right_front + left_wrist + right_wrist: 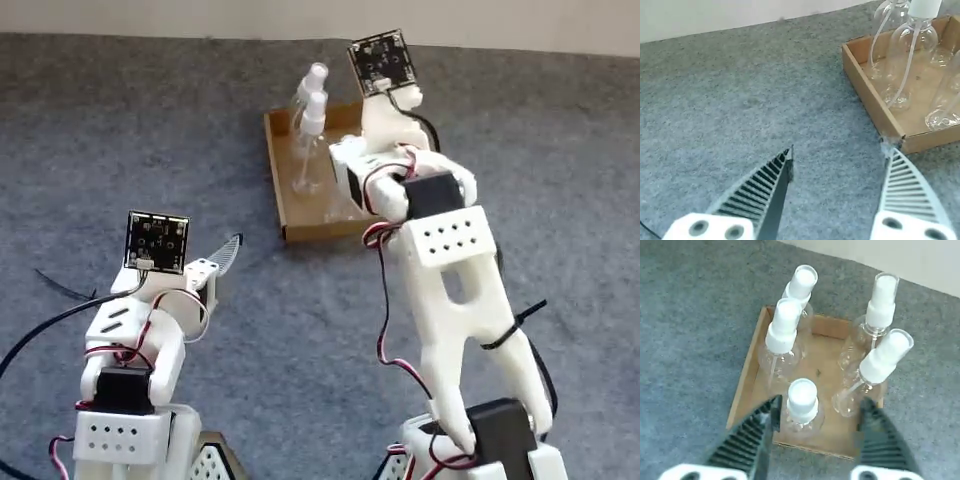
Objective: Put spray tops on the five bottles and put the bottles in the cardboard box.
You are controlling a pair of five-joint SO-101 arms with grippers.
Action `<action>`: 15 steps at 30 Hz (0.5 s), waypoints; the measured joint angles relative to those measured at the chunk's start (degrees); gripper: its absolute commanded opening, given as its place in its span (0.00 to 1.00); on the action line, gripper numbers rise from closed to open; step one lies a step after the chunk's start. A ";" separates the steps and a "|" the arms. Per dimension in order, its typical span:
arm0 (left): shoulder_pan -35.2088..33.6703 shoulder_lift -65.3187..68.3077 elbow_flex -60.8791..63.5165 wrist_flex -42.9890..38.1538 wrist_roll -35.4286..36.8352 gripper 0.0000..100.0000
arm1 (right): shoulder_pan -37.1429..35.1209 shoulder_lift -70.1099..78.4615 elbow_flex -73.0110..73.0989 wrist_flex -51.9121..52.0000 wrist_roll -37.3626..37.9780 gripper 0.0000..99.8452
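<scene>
Five bottles (784, 342) stand upright inside the cardboard box (742, 377), and each carries a white spray top (803, 281). The box rests on the grey carpet (740, 100). My right gripper (819, 410) hangs over the box's near edge with its jaws half open and holding nothing. The nearest bottle (801, 402) shows between its fingers. My left gripper (838, 150) sits low over bare carpet near a corner of the box, jaws wider and empty.

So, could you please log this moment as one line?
bottles: five, spray tops on, in cardboard box | left gripper: open, beside box | right gripper: open, above box
</scene>
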 measured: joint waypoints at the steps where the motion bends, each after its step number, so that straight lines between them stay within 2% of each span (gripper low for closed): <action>1: 0.00 0.00 0.00 0.00 0.00 0.24 | 0.09 -0.97 0.00 0.44 0.00 0.03; 7: 0.00 -3.78 0.00 0.00 0.00 0.07 | 3.87 -13.63 9.05 0.53 0.00 0.00; 10: 0.00 -9.41 1.23 0.70 0.00 0.06 | 4.22 -21.19 20.13 0.53 0.00 0.00; 15: 0.00 -18.37 5.54 8.00 0.00 0.06 | 6.59 -35.52 39.82 -1.41 0.00 0.00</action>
